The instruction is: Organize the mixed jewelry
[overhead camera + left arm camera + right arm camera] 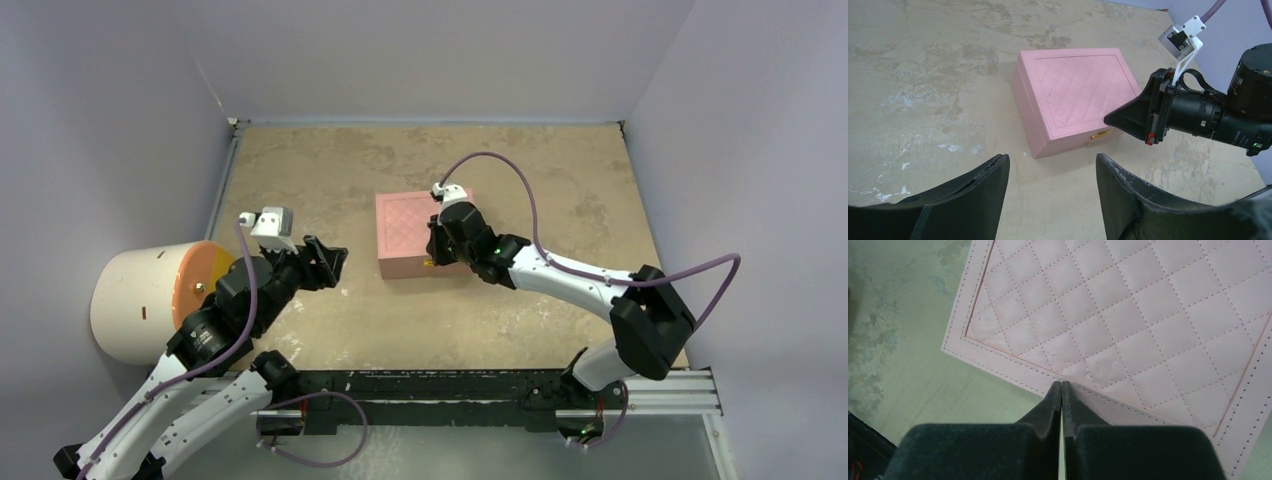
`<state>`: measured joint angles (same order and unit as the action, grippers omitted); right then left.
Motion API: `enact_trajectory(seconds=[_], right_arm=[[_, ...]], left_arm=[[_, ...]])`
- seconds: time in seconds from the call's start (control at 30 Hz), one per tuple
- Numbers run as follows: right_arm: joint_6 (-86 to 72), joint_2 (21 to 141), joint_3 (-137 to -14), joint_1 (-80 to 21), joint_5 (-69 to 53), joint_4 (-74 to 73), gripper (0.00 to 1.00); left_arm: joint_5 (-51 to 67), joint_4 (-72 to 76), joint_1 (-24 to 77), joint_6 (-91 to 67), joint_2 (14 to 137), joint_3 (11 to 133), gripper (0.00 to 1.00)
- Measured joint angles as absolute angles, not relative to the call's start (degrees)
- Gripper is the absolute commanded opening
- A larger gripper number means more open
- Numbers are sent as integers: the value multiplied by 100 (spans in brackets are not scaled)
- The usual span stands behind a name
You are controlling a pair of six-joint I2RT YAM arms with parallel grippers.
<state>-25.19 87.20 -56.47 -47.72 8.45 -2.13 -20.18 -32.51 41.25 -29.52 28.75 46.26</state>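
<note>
The mixed jewelry is out of view. A pink quilted box (405,232) sits mid-table with its lid down, and a small gold clasp (1098,136) shows on its near side. My right gripper (1062,385) is shut with nothing between its fingers. Its tip rests at the lid's front edge, just above the clasp, and it also shows in the left wrist view (1109,120). My left gripper (1053,159) is open and empty above bare table, a short way left of and nearer than the box (1078,95). It shows from above too (335,262).
A white cylinder with an orange face (150,300) lies at the table's left edge beside the left arm. Grey walls close in the back and both sides. A purple cable (520,185) loops above the right arm.
</note>
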Motion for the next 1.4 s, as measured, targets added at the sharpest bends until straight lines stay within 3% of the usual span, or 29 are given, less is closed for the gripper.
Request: enact_trajectory(seconds=[0.5, 0.73, 0.97, 1.4], right_arm=[[-3437, 8621, -4908, -5218, 1852, 823, 0], [-3695, 8571, -4781, -5247, 1984, 980, 0], [-3795, 8523, -4713, -5249, 2003, 1057, 0], [-3951, 8191, -4392, -5251, 1806, 1262, 0]], left_arm=[[-1973, -3251, 4125, -2958, 2875, 4626, 62], [-1485, -3140, 4125, -3072, 3258, 4628, 43], [-799, -2587, 4125, -3262, 4195, 4628, 0], [-246, -1017, 4125, -3706, 6265, 4617, 0]])
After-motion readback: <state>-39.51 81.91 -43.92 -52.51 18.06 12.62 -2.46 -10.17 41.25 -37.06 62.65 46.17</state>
